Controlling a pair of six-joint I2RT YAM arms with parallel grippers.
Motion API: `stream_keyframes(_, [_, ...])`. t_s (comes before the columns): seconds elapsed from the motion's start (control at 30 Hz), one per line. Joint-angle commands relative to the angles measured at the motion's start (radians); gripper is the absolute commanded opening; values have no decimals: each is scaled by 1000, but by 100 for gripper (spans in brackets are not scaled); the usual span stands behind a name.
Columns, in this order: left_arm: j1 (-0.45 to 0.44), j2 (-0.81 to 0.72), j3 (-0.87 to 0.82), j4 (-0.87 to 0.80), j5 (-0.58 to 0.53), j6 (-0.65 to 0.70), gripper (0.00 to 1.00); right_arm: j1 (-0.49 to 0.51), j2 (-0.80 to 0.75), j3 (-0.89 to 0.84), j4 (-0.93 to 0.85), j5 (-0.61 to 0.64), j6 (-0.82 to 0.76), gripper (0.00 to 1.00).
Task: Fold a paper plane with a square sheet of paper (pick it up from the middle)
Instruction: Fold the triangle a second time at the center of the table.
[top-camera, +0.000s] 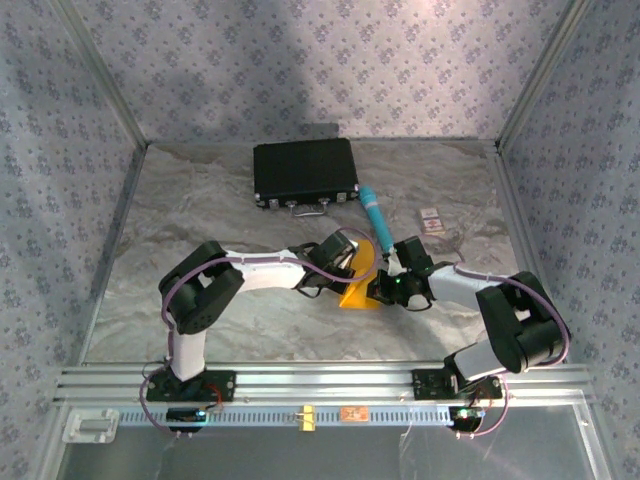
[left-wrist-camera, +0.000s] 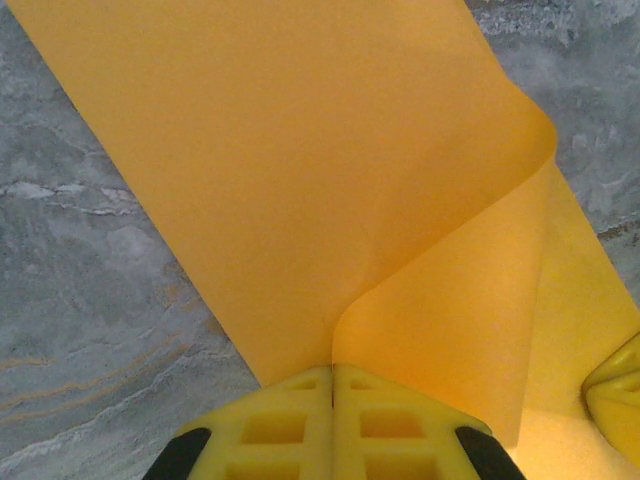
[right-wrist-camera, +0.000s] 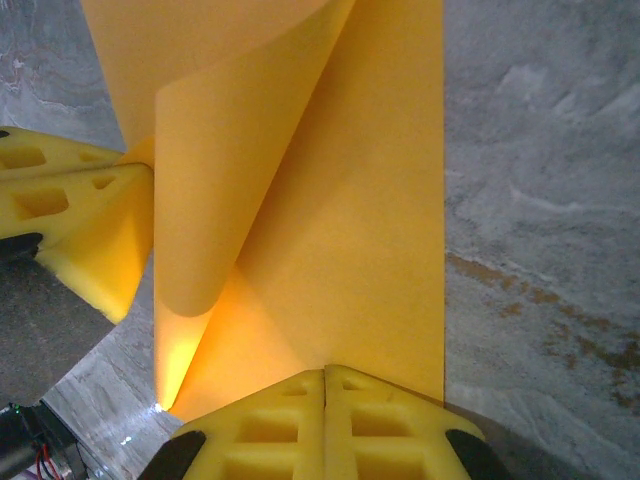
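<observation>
The square sheet of paper (top-camera: 360, 283) is orange-yellow and sits between my two grippers at the middle of the table, partly raised and curled. In the left wrist view the paper (left-wrist-camera: 300, 170) folds over on itself, and the curl runs straight into the seam of my left gripper (left-wrist-camera: 333, 368), which is shut on it. My left gripper (top-camera: 347, 268) holds the sheet's left side. In the right wrist view the paper (right-wrist-camera: 340, 230) reaches the closed tips of my right gripper (right-wrist-camera: 325, 370), which rest on it by its near edge. My right gripper (top-camera: 383, 287) is at the sheet's right side.
A black case (top-camera: 305, 172) lies at the back of the table. A teal pen-like tube (top-camera: 375, 215) lies to its right, and a small card (top-camera: 432, 221) further right. Patterned walls close in the table on three sides.
</observation>
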Motion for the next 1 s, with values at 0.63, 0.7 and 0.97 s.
stream_keyframes(0.63, [4, 24, -8, -14, 26, -33, 1, -13, -44, 12, 233, -79, 188, 0])
stream_keyframes(0.7, [4, 24, -8, -14, 27, -33, 1, -6, -17, 24, 253, -73, 204, 0])
stream_keyframes(0.97, [5, 26, -8, -13, 26, -31, 1, 4, 32, 49, 300, -73, 238, 0])
